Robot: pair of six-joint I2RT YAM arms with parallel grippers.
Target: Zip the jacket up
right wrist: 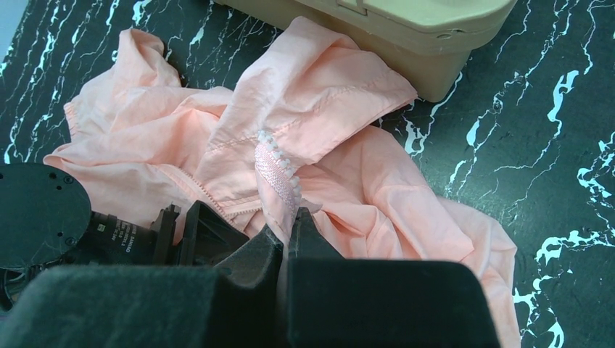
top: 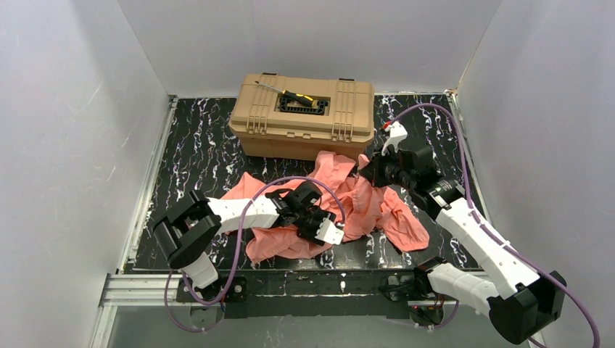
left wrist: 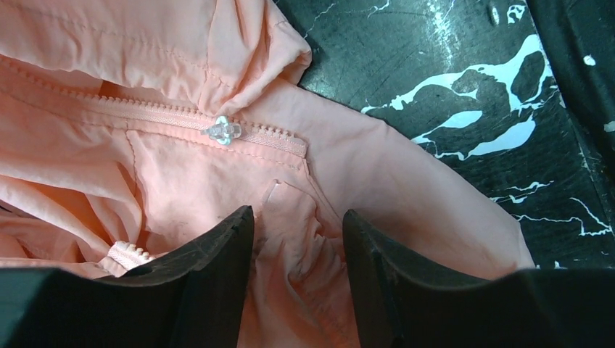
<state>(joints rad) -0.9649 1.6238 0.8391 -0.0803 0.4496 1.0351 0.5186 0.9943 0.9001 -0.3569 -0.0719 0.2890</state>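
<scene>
Walls (top: pixel 72 109): white, closing in the left, back and right sides.
Surface (top: pixel 203 152): black with white veining. It runs to the walls on three sides, and a metal rail (top: pixel 145 290) lines the near edge. Bare stretches show left of the toolbox and along the right wall.
Toolbox (top: pixel 304 119): tan, lid shut, at back centre near the rear wall.
Jacket (top: pixel 362 206): salmon pink, crumpled at mid-surface, with its far fold touching the toolbox front.
Left pincer (left wrist: pixel 297 214): lies low over the jacket's near left part. Released, fingers apart with fabric between them.
Right pincer (right wrist: pixel 289 225): at the jacket's far right, just beside the toolbox corner. Clenched on the jacket's toothed front edge.
Zipper (left wrist: pixel 167 114): pink, running across the fabric ahead of the left pincer.
Slider (left wrist: pixel 223 130): clear, on the zipper near its end.
</scene>
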